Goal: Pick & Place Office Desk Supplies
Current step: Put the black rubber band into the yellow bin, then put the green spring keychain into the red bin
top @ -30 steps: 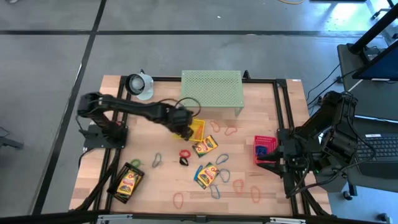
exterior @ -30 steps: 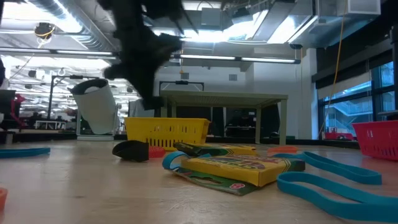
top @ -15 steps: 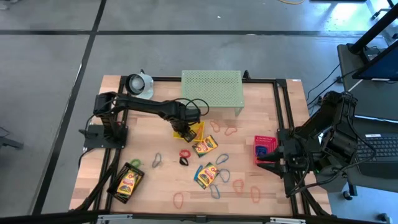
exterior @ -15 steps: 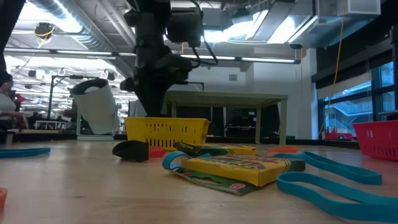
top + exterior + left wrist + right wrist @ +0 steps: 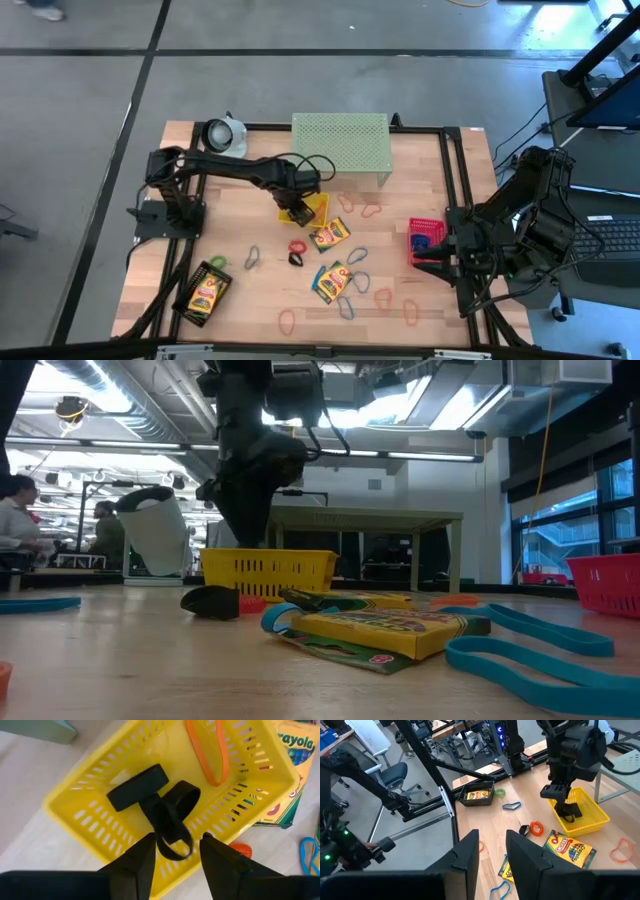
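My left gripper (image 5: 175,857) stands open over the yellow mesh tray (image 5: 314,207), pointing down into it. A black clip (image 5: 142,795) lies on the tray's floor. Its wire loop (image 5: 172,832) reaches in between my fingertips, and a gap shows on each side of it. An orange loop (image 5: 212,750) lies in the same tray. Crayon boxes (image 5: 329,236) (image 5: 331,282), another black clip (image 5: 296,258) and several coloured loops lie on the table in front of the tray. My right gripper (image 5: 492,855) waits open and raised at the table's right edge, holding nothing.
The pale green mesh shelf (image 5: 340,145) stands just behind the yellow tray. A pink tray (image 5: 424,240) sits at the right. A black tray (image 5: 203,292) with a crayon box is at the near left. A white roll (image 5: 224,137) stands at the far left corner.
My left gripper has come down and a little toward the table's right, onto the yellow tray. It has turned somewhat about its own axis on the way. The right arm has kept still.
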